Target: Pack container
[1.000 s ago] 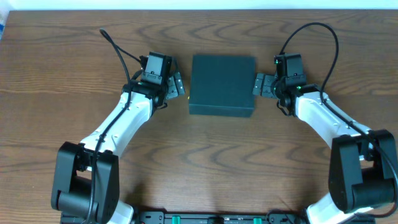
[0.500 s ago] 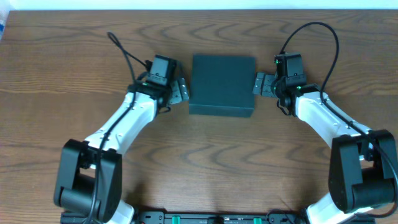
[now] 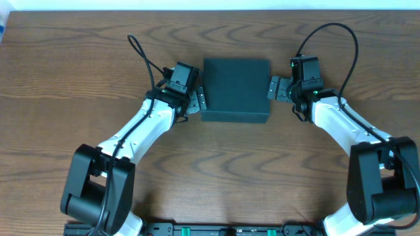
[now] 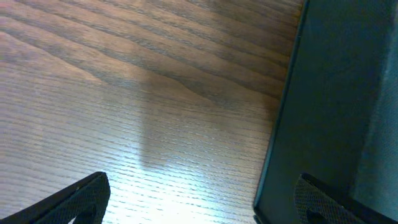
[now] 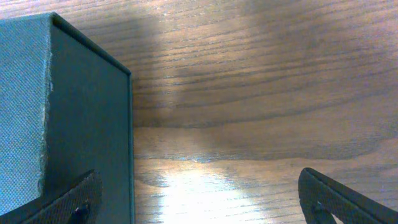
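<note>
The container (image 3: 235,89), a dark teal-black box with its lid down, lies in the middle of the wooden table. My left gripper (image 3: 197,100) is open at the box's left side, near its front corner; in the left wrist view one fingertip (image 4: 326,202) overlaps the container (image 4: 336,93) and the other is over bare wood. My right gripper (image 3: 273,88) is open at the box's right side; in the right wrist view the container (image 5: 68,112) fills the left, with one fingertip (image 5: 68,199) in front of it.
Bare wooden table (image 3: 79,72) lies all round the box. Black cables loop from both wrists. No snack packets show in any view.
My left gripper has moved right, from a gap beside the box to right against its left side. The right arm and the box have not moved.
</note>
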Available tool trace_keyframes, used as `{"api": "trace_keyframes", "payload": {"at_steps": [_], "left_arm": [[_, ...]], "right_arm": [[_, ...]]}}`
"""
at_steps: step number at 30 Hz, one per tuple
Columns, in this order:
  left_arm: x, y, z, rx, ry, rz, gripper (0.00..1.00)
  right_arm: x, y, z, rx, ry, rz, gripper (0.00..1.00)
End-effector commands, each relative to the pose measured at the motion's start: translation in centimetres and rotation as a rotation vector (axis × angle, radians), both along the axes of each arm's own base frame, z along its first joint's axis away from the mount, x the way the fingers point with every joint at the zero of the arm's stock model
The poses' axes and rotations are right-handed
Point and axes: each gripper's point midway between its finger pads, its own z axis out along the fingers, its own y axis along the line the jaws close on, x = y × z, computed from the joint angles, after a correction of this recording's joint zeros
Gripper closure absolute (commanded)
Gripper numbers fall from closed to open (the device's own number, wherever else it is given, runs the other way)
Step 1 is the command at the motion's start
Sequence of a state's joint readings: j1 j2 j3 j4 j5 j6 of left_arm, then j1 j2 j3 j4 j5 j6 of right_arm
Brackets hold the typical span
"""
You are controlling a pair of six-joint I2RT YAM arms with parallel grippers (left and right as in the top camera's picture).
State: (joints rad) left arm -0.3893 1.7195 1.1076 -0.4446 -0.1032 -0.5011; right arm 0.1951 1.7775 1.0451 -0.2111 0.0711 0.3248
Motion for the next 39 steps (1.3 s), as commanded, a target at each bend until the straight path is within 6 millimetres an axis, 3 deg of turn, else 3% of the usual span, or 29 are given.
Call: {"api": "trace_keyframes", "payload": {"at_steps": [1,4,7,11,14,21,30,34,39], "left_arm": [[0.6,1.3,0.5,0.069,-0.033,0.046,0.04],[0.8,2.1,2.4,0.088,-0.074,0.065,0.04],[0.9,2.8,5.7,0.085,-0.131,0.075,0.05],[0.5,3.1,9.8,0.072,-0.220,0.043,0.05],[-1.0,3.4,11.3,0.078,-0.218,0.005,0.04],[-6.4,4.3,13.6,0.073,-0.158,-0.057,0.04],[-12.6,3.6,18.9,0.016,-0.287,-0.163,0.04],[-14.4,4.5,19.6,0.035,-0.334,-0.169,0.04],[-16.2,5.6,18.9,0.026,-0.342,-0.149,0.04]], "right_arm": [[0.4,0.0,0.4,-0.020,-0.022,0.019,0.01],[0.8,0.0,3.3,-0.036,-0.084,0.052,0.01],[0.5,-0.5,7.8,-0.054,-0.170,0.045,0.01],[-1.7,-1.0,13.6,-0.068,-0.262,0.064,0.01],[-4.2,-1.3,16.2,-0.070,-0.281,0.073,0.01],[-10.1,-1.0,19.8,-0.099,-0.295,0.152,0.01],[-19.8,0.9,23.3,-0.046,-0.350,0.300,0.01],[-23.4,0.8,24.6,0.006,-0.406,0.334,0.01],[-26.7,-0.8,25.3,0.019,-0.457,0.335,0.01]]}}
